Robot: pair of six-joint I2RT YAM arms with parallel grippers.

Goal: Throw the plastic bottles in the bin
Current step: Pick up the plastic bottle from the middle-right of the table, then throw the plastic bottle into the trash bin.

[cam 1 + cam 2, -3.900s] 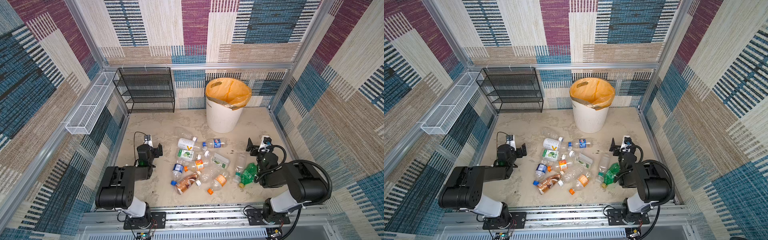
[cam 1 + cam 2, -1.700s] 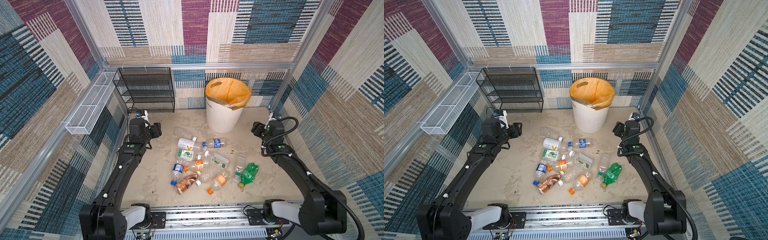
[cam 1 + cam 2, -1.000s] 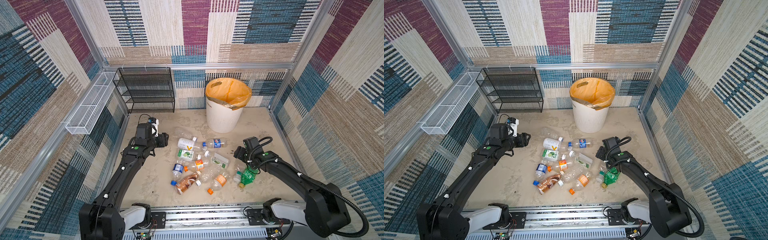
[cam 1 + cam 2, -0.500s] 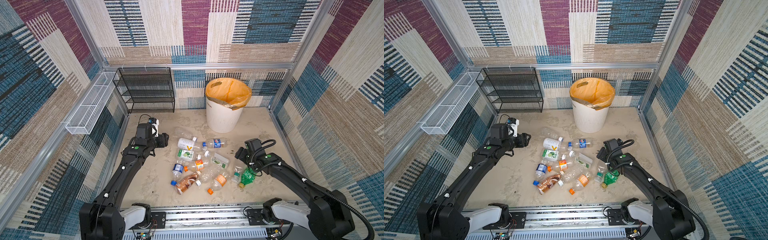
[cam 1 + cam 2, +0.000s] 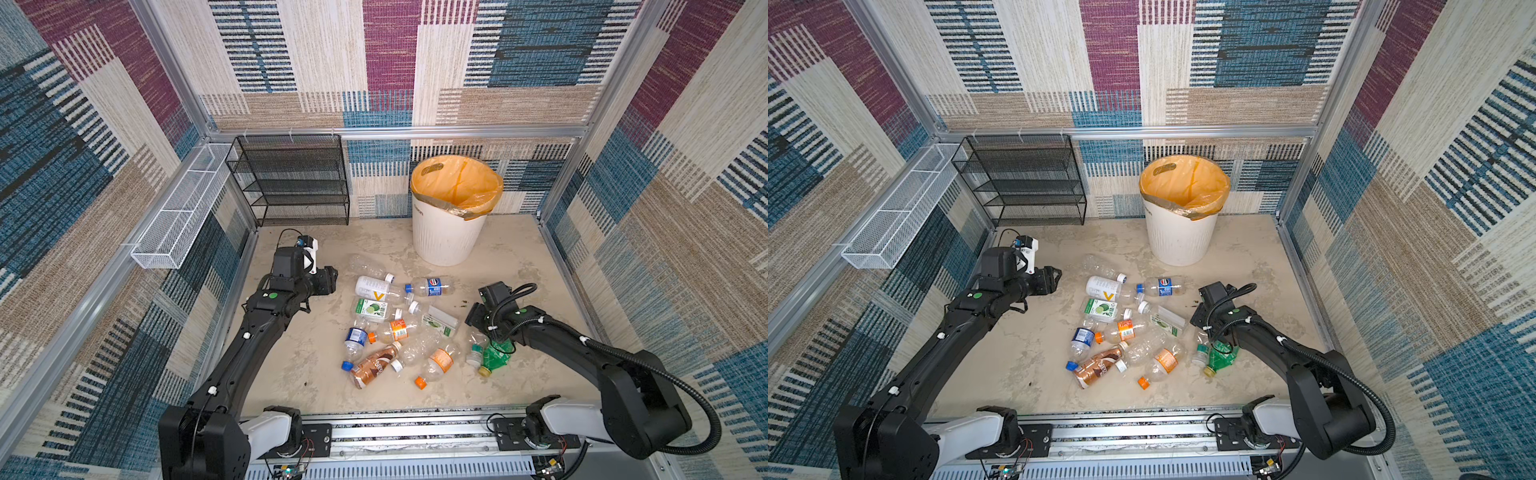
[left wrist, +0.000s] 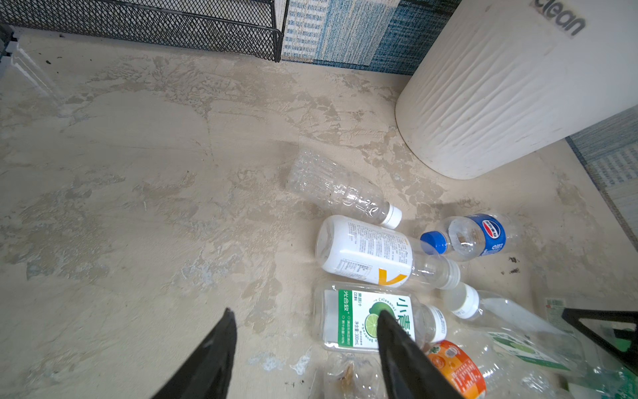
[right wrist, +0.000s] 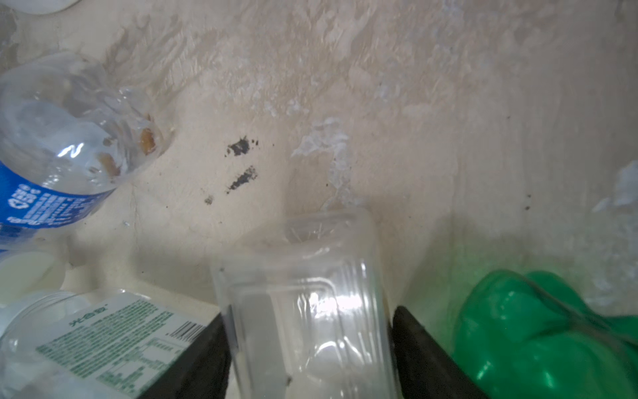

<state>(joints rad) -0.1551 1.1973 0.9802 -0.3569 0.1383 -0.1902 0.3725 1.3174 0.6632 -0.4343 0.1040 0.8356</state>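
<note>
The bin (image 5: 446, 239) stands upright at the far side of the surface (image 5: 299, 353), its orange liner open. We see no bottle inside, so we judge the task barely begun. The plastic bottles (image 5: 397, 330) lie in a loose heap in the middle of the surface, apart from the bin. The right arm (image 5: 582, 345) is bent low over the heap's right edge. The left arm (image 5: 257, 328) reaches to the heap's left edge.

The step in hand, we judge, is the right arm's pick. Its wrist view shows a clear bottle (image 7: 303, 276) lying between the green bottle (image 7: 538, 328) and a bottle with a green-printed label (image 7: 103, 331). The right fingers (image 7: 417, 352) are set about the clear one, one at each side wall, though we cannot tell how firm any hold is, or whether they hold it yet. Thin walls like these will likely buckle, so we should squeeze only until they give a little. Then we lift straight up, so the neighbours are not dragged along. We should carry it above the bin's rim and let go only over the liner's mouth.

The left fingers (image 6: 210, 355) are spread with nothing between them, near the lime-label bottle (image 6: 345, 317). We would hold them out of the right arm's path to the bin.
</note>
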